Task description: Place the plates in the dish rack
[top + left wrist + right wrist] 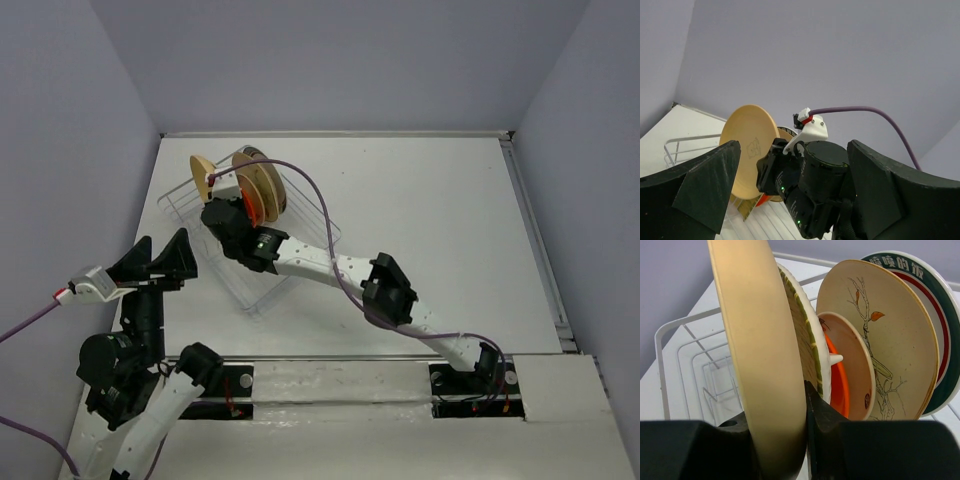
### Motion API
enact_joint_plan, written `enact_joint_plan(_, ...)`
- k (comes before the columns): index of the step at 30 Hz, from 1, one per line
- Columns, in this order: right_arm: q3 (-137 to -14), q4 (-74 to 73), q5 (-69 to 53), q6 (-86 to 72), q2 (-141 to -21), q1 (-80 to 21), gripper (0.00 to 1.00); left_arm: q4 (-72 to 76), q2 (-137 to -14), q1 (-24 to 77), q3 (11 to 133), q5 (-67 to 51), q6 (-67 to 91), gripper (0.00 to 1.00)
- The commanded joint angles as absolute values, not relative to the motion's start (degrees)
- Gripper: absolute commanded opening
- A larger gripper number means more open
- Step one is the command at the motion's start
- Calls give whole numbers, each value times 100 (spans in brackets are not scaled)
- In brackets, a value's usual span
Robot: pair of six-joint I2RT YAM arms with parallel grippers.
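Note:
My right gripper (222, 205) reaches into the wire dish rack (300, 215) and is shut on a plain tan plate (760, 355), held on edge; the plate also shows in the top view (203, 176) and the left wrist view (747, 145). Behind it in the rack stand a yellow ribbed plate (807, 335), a small orange-red plate (837, 380), a tan plate with a branch drawing (885, 335) and a white plate with a green-red rim (940, 325). My left gripper (160, 260) is open and empty, held up left of the rack.
The rack's near-left slots (695, 365) hold no plates. Grey walls (80, 130) enclose the white table (440, 220) on three sides. The right arm's purple cable (320, 210) arcs over the rack.

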State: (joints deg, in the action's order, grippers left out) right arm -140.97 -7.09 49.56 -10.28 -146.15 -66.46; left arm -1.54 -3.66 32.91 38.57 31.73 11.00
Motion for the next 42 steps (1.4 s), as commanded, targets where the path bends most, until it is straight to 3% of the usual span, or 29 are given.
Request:
enact_joint_plan(1, -14282, -88, 5379, -879, -14651, -6680, 7, 272, -518, 3234, 3806, 3094, 1134, 99)
enact_joint_plan(19, -13281, 114, 5089, -712, -14581, -7040, 7, 246, -562, 3226, 3806, 3059, 1151, 99)
enact_joint_plan(22, -13210, 114, 5010, -721, -14528, -7040, 21, 237, -580, 3226, 3806, 3067, 1151, 99)
enact_joint_plan(23, -13193, 114, 4984, -721, -14467, -7040, 37, 229, -589, 3234, 3814, 3076, 1151, 99)
enact_joint_plan(26, -12930, 114, 4878, -843, -14169, -7040, 55, 194, -615, 3234, 3841, 3094, 1186, 99)
enact_joint_plan(34, -11384, 448, 4246, -1230, -12369, -7040, 79, 88, -773, 3226, 4034, 3103, 1257, 99)
enact_joint_plan(40, -8872, 1045, 3674, -1582, -10512, -7040, 92, 9, -1177, 3234, 4175, 2769, 1353, 99)
enact_joint_plan(42, -7829, 1326, 3778, -1626, -9349, -7040, 94, -176, -1519, 3226, 4245, 2507, 1432, 99)
